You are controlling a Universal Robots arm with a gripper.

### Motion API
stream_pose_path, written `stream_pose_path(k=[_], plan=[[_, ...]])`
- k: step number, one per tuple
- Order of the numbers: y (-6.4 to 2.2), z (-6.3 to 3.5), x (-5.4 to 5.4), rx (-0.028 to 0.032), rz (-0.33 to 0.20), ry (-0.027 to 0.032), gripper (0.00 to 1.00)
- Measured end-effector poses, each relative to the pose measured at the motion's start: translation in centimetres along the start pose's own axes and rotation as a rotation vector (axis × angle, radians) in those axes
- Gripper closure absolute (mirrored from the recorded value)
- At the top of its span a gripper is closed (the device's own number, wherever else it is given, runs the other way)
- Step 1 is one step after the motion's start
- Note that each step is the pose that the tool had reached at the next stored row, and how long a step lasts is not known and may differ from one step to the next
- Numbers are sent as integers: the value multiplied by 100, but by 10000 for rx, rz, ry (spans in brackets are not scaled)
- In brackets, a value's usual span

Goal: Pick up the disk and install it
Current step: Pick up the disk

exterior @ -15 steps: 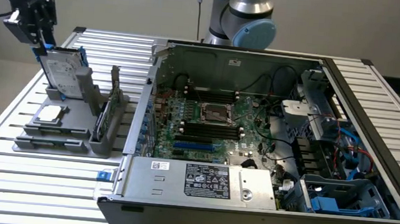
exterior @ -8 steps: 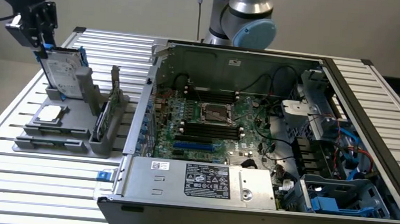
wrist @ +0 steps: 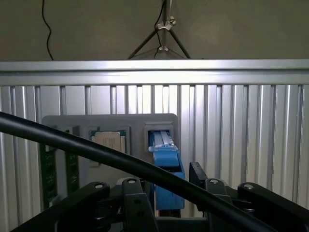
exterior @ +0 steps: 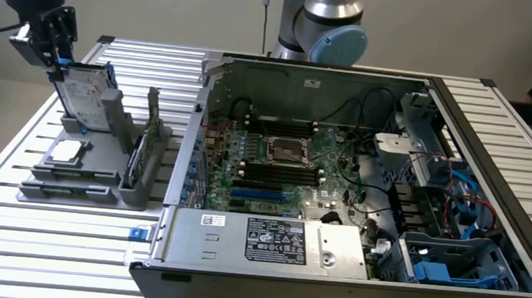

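Black cable (wrist: pixel 96 152) up close. Tool (wrist: pixel 165 181) released, jaws flanking one disk (wrist: pixel 166 159) just beneath it, upright, long axis vertical.

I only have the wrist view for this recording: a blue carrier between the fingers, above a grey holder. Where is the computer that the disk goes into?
Observer: An open computer case lies on the slatted table, at the exterior view's right of the grey holder.
Operator: Is the disk out of the holder?
Observer: No. The disk stands upright in the holder's rear slot, and the gripper is at its top edge.
Operator: Where is the arm mounted?
Observer: Its base rises behind the case's far wall.
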State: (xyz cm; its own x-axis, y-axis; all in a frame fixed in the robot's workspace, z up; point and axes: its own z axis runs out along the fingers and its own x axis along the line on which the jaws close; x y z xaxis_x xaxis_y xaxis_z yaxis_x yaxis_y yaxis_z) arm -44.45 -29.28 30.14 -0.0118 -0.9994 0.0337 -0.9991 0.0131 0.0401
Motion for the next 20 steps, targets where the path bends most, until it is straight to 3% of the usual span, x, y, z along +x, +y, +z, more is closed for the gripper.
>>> stream_pose_path(k=[10,20], plan=[[-3,45,-2,1,-22,1,52],[-4,85,-3,41,-68,2,52]])
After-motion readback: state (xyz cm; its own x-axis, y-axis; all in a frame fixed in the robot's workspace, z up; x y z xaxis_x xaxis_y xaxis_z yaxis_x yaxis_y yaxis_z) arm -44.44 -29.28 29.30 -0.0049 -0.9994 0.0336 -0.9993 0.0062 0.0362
